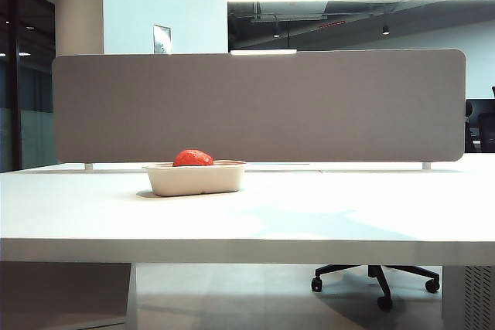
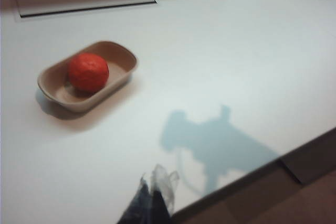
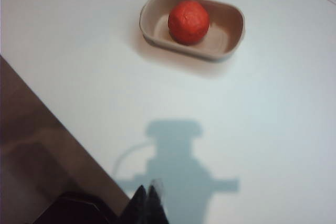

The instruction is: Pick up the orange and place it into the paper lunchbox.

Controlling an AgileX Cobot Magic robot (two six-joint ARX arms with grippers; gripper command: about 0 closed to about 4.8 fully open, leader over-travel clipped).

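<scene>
I see both grippers pulled back over the table's near edge, well off the tray, left gripper (image 2: 152,195) and right gripper (image 3: 147,199) both pressed together and empty, orange (image 3: 188,21) sitting inside the paper lunchbox (image 3: 231,45) farther out.

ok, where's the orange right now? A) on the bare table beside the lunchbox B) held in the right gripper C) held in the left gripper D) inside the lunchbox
D: the orange sits inside the paper lunchbox, toward one end; the left gripper and the right gripper are both shut, empty, and well back from it near the table edge.
</scene>
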